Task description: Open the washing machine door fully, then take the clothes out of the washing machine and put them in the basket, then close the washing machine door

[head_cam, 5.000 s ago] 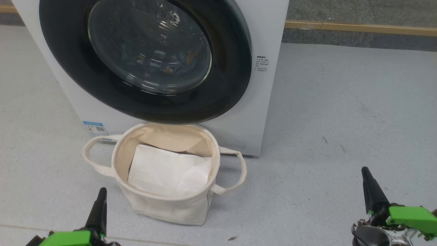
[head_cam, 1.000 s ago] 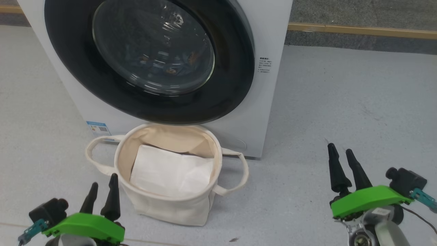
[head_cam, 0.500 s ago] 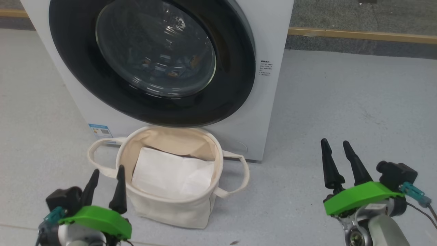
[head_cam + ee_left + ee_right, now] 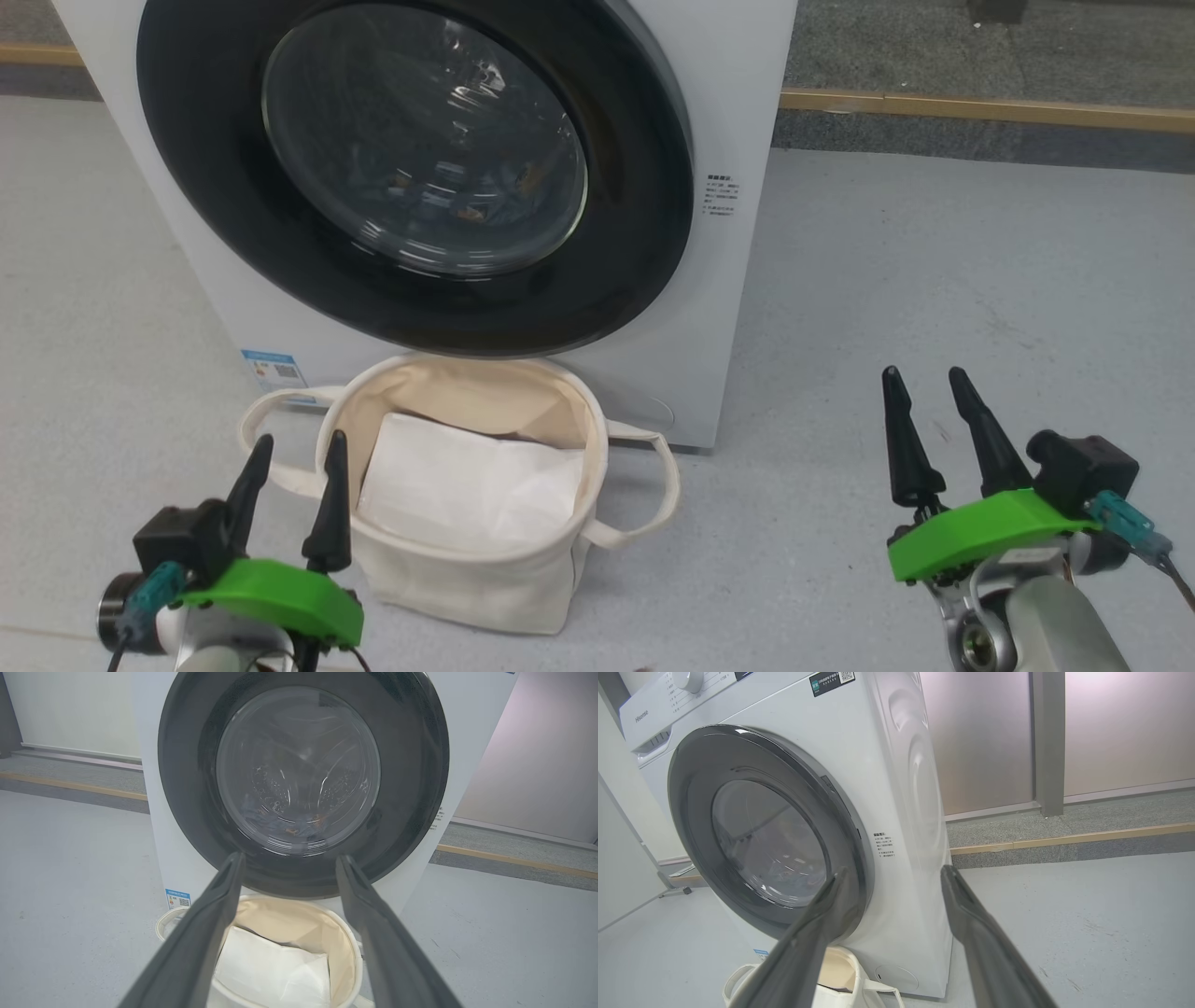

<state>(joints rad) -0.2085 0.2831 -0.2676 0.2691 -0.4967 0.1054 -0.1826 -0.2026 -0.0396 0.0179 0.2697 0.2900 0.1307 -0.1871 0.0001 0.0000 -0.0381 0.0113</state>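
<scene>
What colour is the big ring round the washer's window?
Glossy black; the door rim shows best in the head view.

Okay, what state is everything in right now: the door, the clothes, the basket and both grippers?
Door: shut.
Clothes: inside the machine, behind the door.
Basket: upright, holding only a white sheet.
Left gripper: jaws open, empty.
Right gripper: jaws open, empty.

Closed washing machine door (image 4: 303,779), basket (image 4: 292,919) below, spread fingers (image 4: 205,933) empty
</scene>
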